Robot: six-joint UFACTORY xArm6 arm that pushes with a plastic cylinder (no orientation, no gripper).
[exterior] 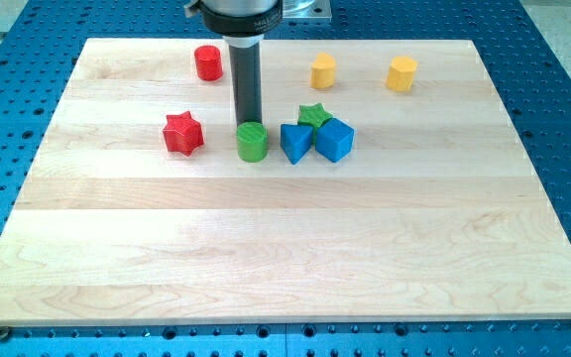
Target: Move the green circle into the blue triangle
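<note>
Two red blocks [207, 62] [181, 133]; two yellow [323, 70] [400, 73]; two green [252, 142] [313, 115]; two blue [294, 142] [334, 140]

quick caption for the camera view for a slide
My tip sits just behind the green circle, which stands a small gap left of the blue triangle on the wooden board.

My tip [248, 123] sits just behind the green circle [253, 143]; blue triangle [294, 142] close on the view's right.

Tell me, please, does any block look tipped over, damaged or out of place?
Nothing stands out. Every block sits flat on the board. My tip is just behind the green circle, which has a small gap to the blue triangle.
</note>
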